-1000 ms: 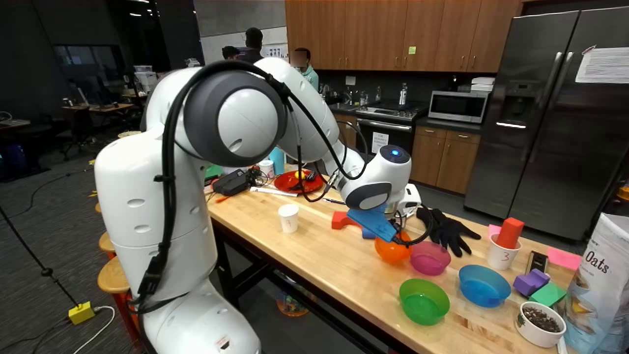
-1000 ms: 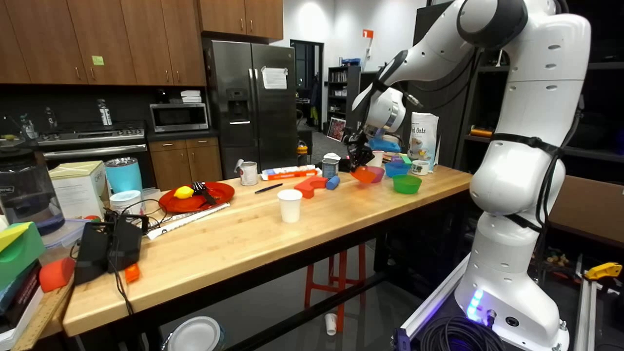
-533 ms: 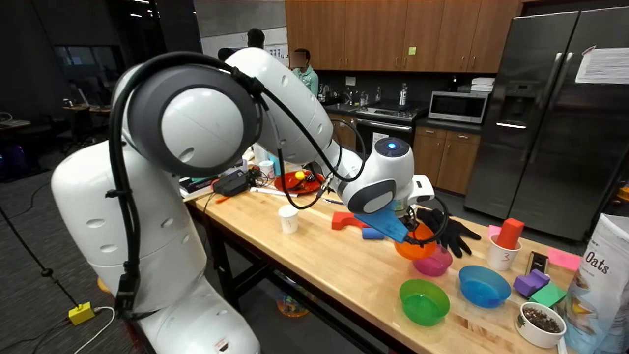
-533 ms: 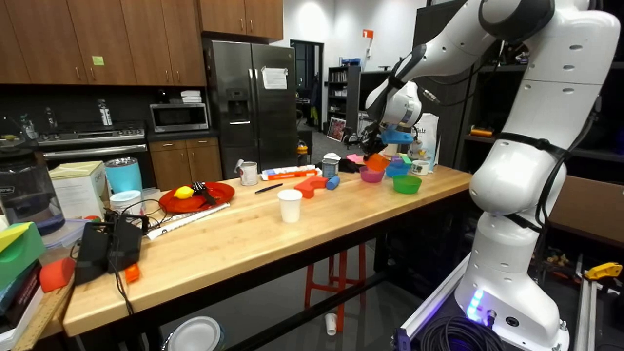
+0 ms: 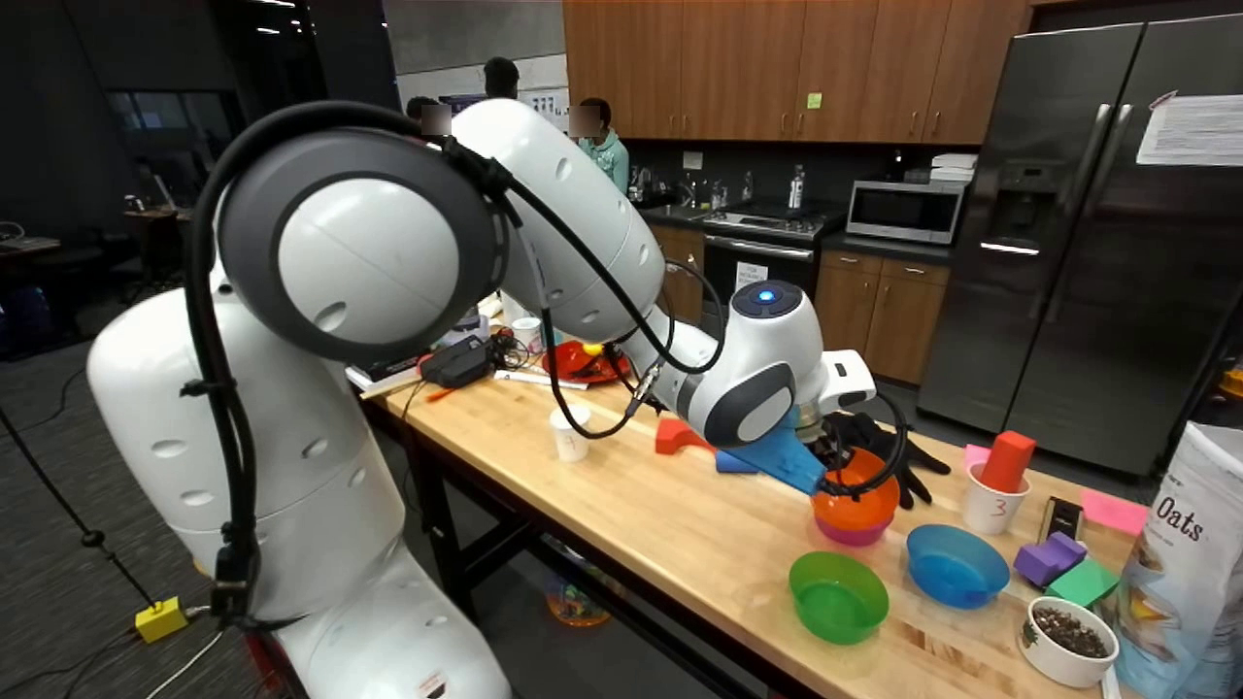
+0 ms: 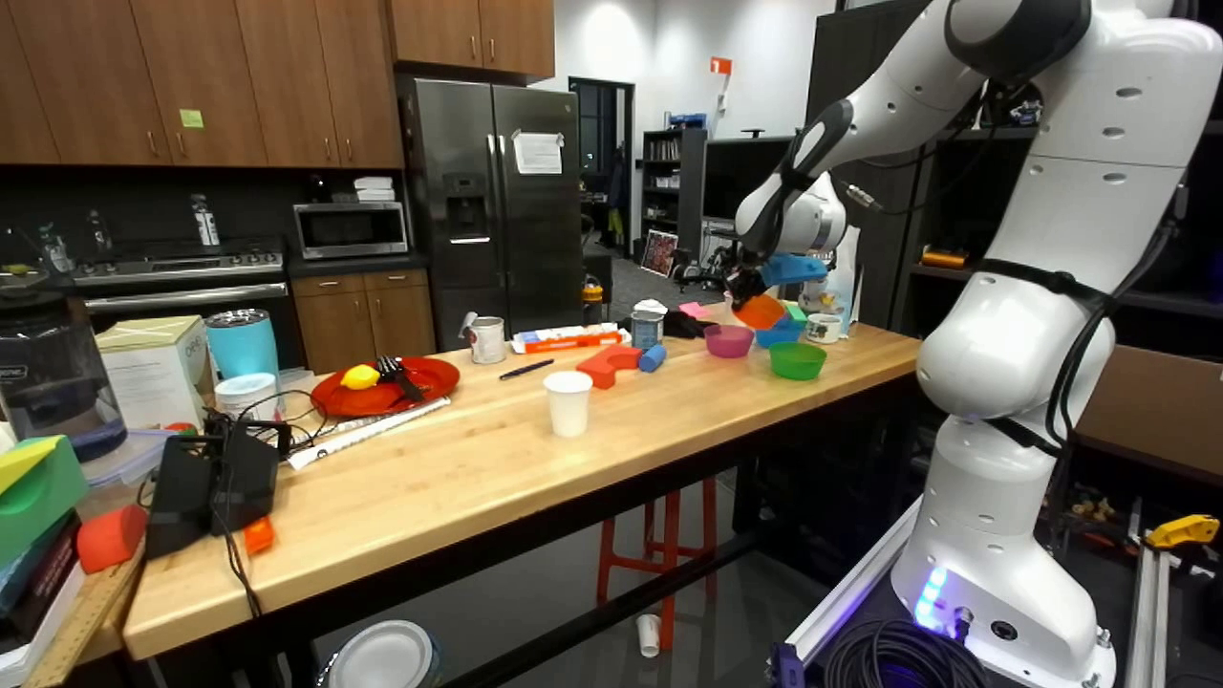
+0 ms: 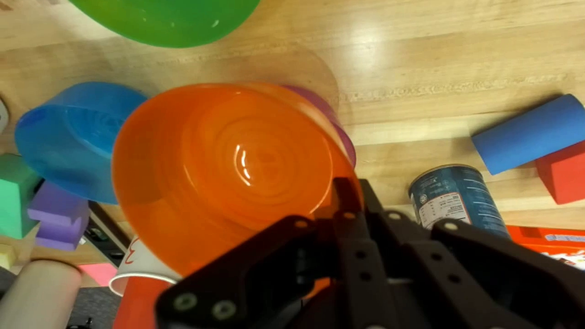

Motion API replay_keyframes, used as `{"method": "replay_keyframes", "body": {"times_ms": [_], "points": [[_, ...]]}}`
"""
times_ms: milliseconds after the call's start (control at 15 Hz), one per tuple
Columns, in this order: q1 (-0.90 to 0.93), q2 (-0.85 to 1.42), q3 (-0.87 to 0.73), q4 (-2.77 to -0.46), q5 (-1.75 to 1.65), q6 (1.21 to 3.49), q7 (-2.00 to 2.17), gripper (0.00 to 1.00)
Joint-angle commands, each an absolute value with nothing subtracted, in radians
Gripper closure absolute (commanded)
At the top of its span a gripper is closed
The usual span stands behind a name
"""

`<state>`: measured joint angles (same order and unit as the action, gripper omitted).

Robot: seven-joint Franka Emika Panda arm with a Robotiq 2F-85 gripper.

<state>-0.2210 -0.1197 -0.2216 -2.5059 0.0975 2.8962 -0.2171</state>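
Note:
My gripper (image 7: 358,194) is shut on the rim of a translucent orange bowl (image 7: 237,155), one finger inside the wall and one outside. The orange bowl hangs tilted above the table in both exterior views. Below it sits a magenta bowl (image 6: 728,342), mostly hidden by the orange one in the wrist view. A blue bowl (image 7: 68,137) stands beside them, partly behind the orange bowl's edge. The green bowl (image 5: 838,597) rests nearer the table's front edge. A blue flap (image 5: 777,456) on the wrist covers part of the gripper in an exterior view.
Around the bowls are a blue cylinder (image 7: 532,132), a can (image 7: 457,198), a black glove (image 5: 879,447), a cup with a red block (image 5: 995,500), purple (image 5: 1049,557) and green blocks (image 5: 1083,581), a white bowl (image 5: 1068,641) and an oats bag (image 5: 1185,544).
The arm has carried the orange bowl rightward in both exterior views, from beside the magenta bowl to above that area. It hangs higher than a second ago. The grip stays shut.

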Motion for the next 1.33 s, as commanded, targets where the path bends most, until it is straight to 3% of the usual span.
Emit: {"method": "replay_keyframes", "body": {"times_ms": [0, 1267], "points": [[-0.222, -0.108, -0.214, -2.522, 0.071, 2.987, -0.223, 0.99], [-0.203, -0.01, -0.241, -2.552, 0.112, 3.15, -0.256, 0.99]]}}
